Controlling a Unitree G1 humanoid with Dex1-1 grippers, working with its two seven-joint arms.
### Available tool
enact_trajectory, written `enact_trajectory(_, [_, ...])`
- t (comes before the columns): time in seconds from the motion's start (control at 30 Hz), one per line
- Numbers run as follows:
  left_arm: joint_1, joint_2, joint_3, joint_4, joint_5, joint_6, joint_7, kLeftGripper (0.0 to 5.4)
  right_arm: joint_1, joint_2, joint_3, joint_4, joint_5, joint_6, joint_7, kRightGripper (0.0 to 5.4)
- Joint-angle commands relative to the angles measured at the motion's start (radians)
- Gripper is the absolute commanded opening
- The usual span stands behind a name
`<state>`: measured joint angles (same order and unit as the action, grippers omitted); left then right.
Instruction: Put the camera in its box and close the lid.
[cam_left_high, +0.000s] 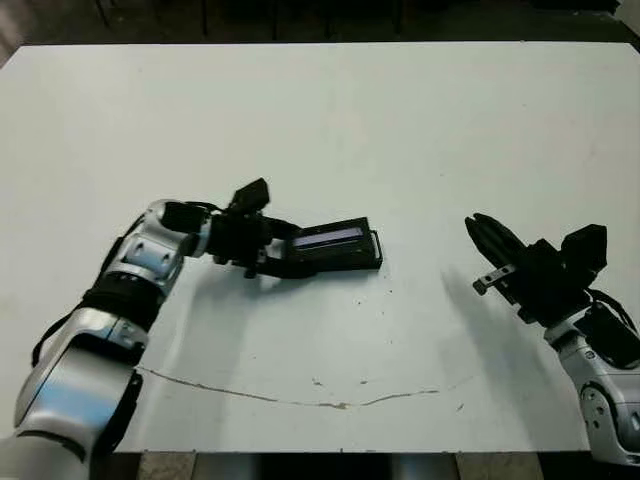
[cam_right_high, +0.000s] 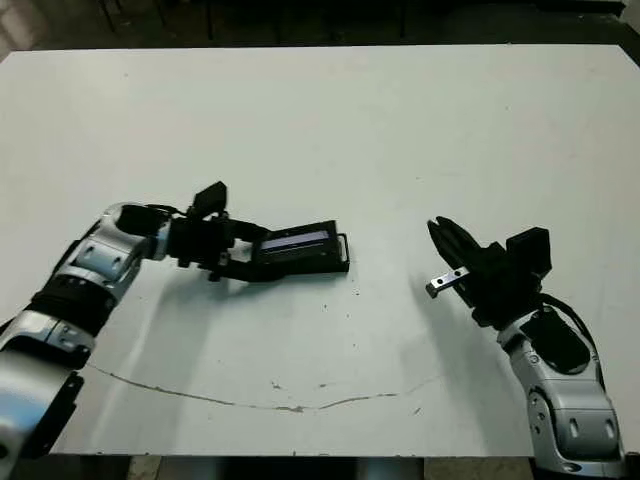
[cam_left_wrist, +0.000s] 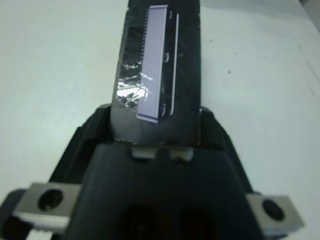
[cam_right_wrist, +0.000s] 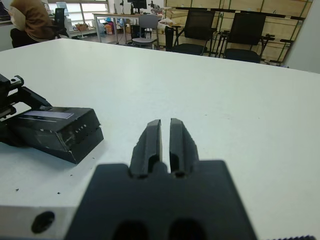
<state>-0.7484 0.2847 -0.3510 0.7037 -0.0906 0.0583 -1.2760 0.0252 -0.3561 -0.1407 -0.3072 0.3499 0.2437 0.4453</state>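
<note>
Left gripper (cam_left_high: 282, 252) clamps lid's (cam_left_high: 335, 245) left end, lid tilted over box (cam_right_wrist: 75, 145). Right gripper (cam_left_high: 487, 240) right, 2 fingers pressed together, empty.

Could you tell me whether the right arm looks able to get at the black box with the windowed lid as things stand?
Probably yes: bare white table lies between the right gripper and the black windowed box, though the left gripper already grips its left end.

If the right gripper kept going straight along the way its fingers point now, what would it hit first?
Likely nothing: the right gripper points over bare table. The lid, held at the left gripper, lies off to one side. Depth is uncertain.
</note>
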Motion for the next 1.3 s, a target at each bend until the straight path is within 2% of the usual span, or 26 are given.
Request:
enact_trajectory(0.03, [0.049,-0.044,-0.070,0.070,0.070,0.021,-0.008,2.76,0.016,-0.017,-0.008,-0.017,-0.003,0.039,-0.010,0.00])
enact_trajectory(0.23, [0.028,-0.064,-0.099,0.082,0.093,0.028,0.001,2.76,0.016,-0.022,-0.011,-0.021,-0.018,0.033,-0.015,0.00])
enact_trajectory(0.63, [-0.048,-0.121,-0.155,0.121,0.138,0.044,-0.011,2.76,0.018,-0.015,-0.017,-0.031,0.003,0.039,-0.007,0.00])
enact_trajectory(0.7, [-0.048,-0.115,-0.175,0.105,0.167,0.024,0.006,2.76,0.027,-0.014,-0.019,-0.054,0.008,0.056,-0.017,0.00])
enact_trajectory(0.93, [-0.040,-0.070,-0.234,0.010,0.242,0.071,0.007,2.76,0.039,-0.012,-0.022,-0.075,0.014,0.066,-0.019,0.00])
enact_trajectory(1.3, [-0.025,-0.008,-0.253,-0.033,0.237,0.117,-0.036,2.76,0.034,-0.001,-0.009,-0.067,0.011,0.052,-0.018,0.00])
